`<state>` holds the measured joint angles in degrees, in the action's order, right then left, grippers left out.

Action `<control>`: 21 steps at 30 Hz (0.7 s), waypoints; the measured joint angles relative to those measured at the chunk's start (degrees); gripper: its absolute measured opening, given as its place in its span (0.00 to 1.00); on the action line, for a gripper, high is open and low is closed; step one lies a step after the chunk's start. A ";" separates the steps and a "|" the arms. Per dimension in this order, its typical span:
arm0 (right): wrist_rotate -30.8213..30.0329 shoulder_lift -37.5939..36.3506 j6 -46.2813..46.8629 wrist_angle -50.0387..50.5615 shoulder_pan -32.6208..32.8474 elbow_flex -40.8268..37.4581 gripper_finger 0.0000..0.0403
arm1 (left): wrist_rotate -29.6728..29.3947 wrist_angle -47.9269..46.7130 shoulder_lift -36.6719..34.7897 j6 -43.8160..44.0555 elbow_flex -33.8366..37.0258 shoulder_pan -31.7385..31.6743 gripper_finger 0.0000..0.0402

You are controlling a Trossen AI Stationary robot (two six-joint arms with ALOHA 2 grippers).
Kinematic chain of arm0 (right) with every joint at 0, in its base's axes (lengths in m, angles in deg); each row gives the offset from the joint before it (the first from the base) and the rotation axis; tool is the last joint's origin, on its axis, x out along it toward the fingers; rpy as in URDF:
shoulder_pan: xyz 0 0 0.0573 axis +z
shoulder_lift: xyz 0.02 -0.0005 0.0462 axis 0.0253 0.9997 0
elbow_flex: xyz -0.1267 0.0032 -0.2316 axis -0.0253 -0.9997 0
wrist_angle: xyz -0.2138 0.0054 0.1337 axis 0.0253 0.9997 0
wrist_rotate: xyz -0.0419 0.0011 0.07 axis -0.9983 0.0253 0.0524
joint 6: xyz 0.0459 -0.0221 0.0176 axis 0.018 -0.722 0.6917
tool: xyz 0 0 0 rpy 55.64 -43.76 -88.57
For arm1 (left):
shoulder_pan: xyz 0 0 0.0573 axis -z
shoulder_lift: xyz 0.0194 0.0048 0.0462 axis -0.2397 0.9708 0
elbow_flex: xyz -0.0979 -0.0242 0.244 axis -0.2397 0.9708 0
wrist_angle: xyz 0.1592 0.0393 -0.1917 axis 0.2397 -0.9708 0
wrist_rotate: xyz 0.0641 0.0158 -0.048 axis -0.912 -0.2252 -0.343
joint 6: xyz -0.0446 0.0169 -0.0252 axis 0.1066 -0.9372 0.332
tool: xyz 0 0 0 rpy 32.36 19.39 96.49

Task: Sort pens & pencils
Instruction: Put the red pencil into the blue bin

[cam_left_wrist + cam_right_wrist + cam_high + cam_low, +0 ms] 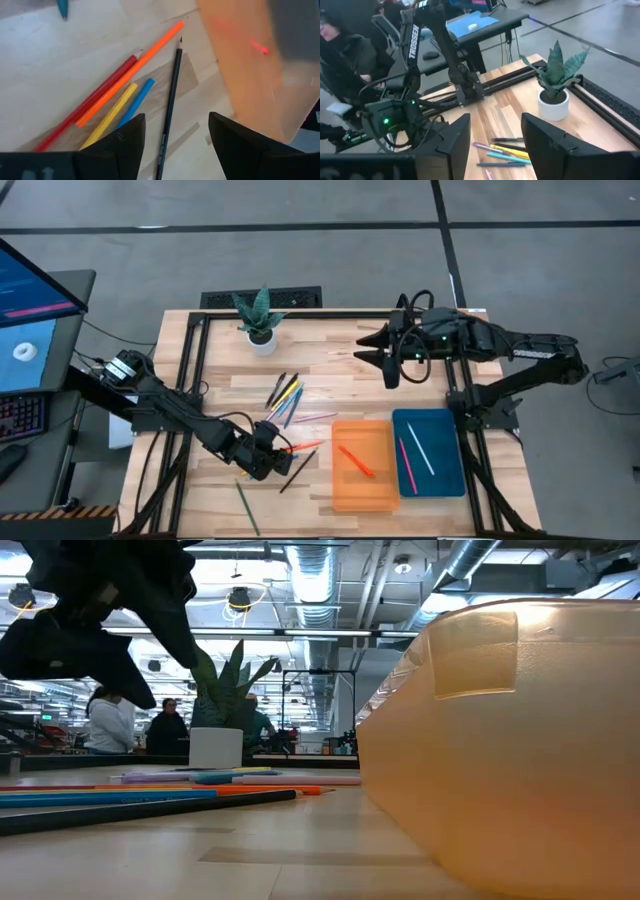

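Sorting is barely begun, as I judge it: the flat orange plastic tray (365, 470) holds one orange stick, the flat blue tray (430, 452) a pink and a white one. Most of the thin coloured pens & pencils (285, 398) lie loose on the pale wooden worktop (320, 360), a fan of them near the potted plant (260, 320), more beside the orange tray. The left gripper (172, 132) hangs low over a black pencil (170, 100), fingers spread and empty. The right gripper (495, 135) waits at the far side, fingers spread
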<state>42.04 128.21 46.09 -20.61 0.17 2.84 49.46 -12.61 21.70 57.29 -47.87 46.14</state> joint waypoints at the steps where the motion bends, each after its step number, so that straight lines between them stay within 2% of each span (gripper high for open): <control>1: 0.20 0.00 0.00 0.28 0.16 -0.02 0.49 | 0.04 -0.02 0.00 -0.63 0.00 -0.11 0.52; 3: 0.27 0.00 0.03 0.60 0.77 -0.02 0.49 | 2.67 0.00 -0.02 -2.84 0.00 -0.56 0.52; 7: -0.26 0.00 -0.40 2.41 2.19 -0.02 0.49 | 14.41 -0.92 -0.64 -8.94 0.00 -2.56 0.52; 9: -0.80 0.00 0.09 4.09 3.15 -0.04 0.49 | 16.49 -1.87 -1.06 -12.11 -0.02 -3.49 0.52; 17: -8.17 0.00 6.61 9.22 10.27 -0.09 0.49 | 14.94 -19.69 -2.94 -24.12 -3.27 -6.46 0.52; 21: -12.89 0.02 10.82 10.19 15.05 -0.09 0.49 | 12.95 -20.00 -2.84 -30.86 -4.65 -7.88 0.52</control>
<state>29.16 128.23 56.91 -10.42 15.22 2.75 62.42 -32.61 18.86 26.43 -52.52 38.25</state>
